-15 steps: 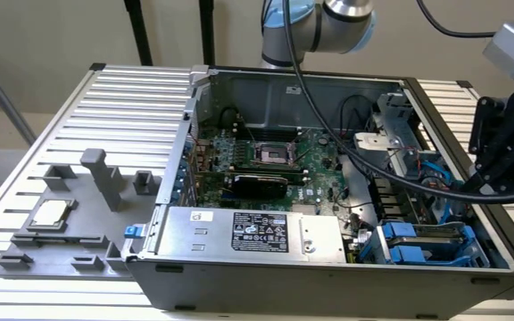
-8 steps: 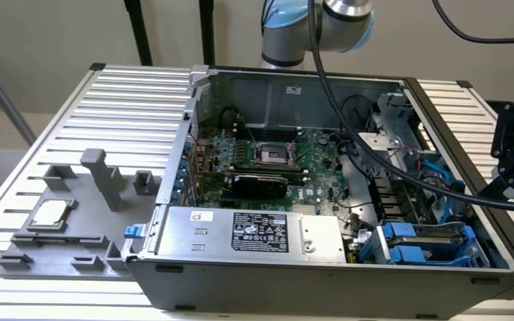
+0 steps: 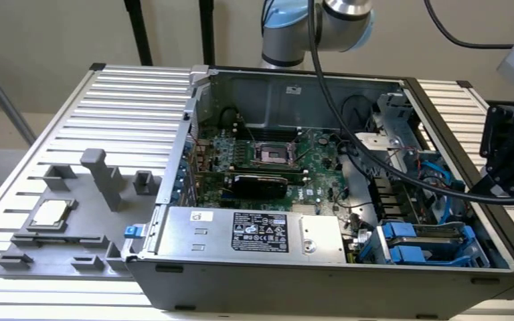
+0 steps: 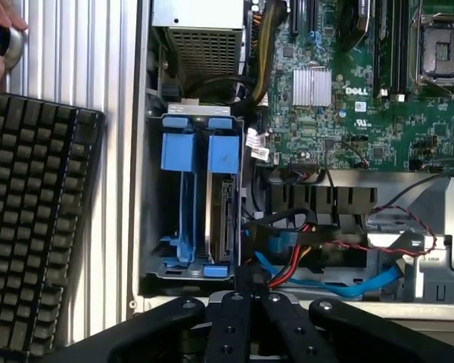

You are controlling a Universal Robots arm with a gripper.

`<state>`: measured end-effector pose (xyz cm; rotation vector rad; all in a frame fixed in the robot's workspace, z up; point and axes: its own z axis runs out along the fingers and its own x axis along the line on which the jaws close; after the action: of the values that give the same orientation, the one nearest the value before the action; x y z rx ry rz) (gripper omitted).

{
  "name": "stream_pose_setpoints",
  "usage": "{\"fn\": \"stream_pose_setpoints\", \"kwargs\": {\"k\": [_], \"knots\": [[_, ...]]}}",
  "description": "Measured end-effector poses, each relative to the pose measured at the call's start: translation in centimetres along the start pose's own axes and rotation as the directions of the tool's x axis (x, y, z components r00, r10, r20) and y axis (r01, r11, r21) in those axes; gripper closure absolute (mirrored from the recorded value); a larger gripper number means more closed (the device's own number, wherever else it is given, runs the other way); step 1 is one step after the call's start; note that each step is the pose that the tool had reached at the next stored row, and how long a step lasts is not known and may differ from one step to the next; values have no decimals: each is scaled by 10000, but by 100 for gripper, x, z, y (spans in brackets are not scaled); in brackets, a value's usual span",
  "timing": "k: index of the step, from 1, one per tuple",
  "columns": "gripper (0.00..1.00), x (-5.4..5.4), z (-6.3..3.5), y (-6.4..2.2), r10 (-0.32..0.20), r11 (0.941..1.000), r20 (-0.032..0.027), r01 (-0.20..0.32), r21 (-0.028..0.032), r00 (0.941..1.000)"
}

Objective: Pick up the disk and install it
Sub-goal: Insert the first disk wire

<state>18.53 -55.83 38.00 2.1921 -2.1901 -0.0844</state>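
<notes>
An open computer case (image 3: 328, 281) lies on a slatted table (image 3: 78, 100), motherboard (image 3: 266, 154) exposed. In its corner drive cage (image 4: 155, 227), the disk (image 4: 225, 215) stands on edge in its blue carrier, seemingly seated, beside a second blue carrier (image 4: 178, 189). The gripper (image 4: 250, 287) hangs just outside the cage, jaws clenched on nothing. Installation looks essentially finished.

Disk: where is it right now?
The disk sits in the drive cage at the exterior view's lower right, next to the power supply.

"DELL" on the motherboard (image 4: 363, 113)
</notes>
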Motion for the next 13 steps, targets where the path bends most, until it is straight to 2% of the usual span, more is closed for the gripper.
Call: {"fn": "stream_pose_setpoints", "kwargs": {"k": [2, 7, 9, 13], "knots": [[89, -27, 38, 28, -24, 10000, -2, 24, 54, 10000], [89, -65, 141, 184, -94, 9998, -7, 94, 193, 10000], [89, -79, 180, 219, -117, 9997, -9, 117, 215, 9999], [89, -113, 253, 219, -158, 9996, -6, 158, 216, 9999]]}}
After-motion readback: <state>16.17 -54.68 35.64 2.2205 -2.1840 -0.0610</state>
